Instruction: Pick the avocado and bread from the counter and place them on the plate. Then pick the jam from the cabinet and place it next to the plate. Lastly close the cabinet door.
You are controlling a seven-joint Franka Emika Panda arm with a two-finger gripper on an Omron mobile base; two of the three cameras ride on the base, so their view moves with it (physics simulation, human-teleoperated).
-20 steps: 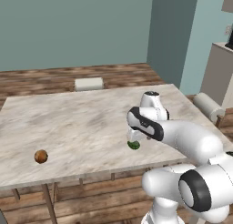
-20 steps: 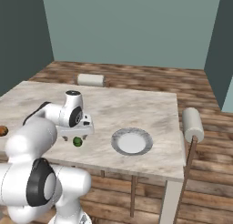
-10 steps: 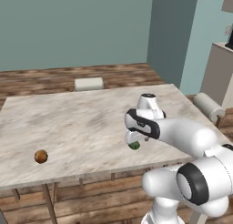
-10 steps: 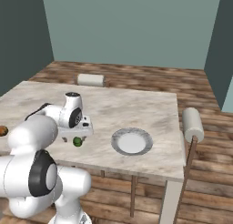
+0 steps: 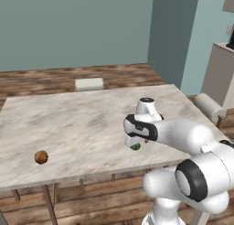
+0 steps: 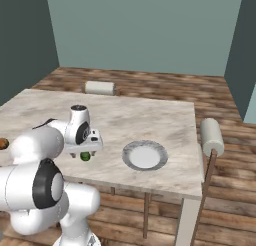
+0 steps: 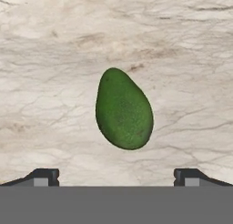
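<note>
Your two-finger gripper (image 7: pixel 116 176) hangs spread wide and empty, directly above the dark green glossy oval avocado (image 7: pixel 123 109).

In your hand view the two dark fingertips (image 7: pixel 43 176) stand far apart at the bottom, nothing between them, and the avocado lies flat on the pale beige-grey veined marble counter (image 7: pixel 54 59), narrow end pointing away from the tips. From the left base view you see the gripper (image 5: pixel 135 143) pointing down just over the avocado (image 5: pixel 135 147), close to the counter's (image 5: pixel 77 123) near edge. The round orange-brown mottled bread (image 5: pixel 41 157) sits well apart, towards the left near corner. In the right base view the round shallow white plate (image 6: pixel 144 155) rests on the counter (image 6: pixel 150 120) to the right of the avocado (image 6: pixel 86 156), near but not touching.
</note>
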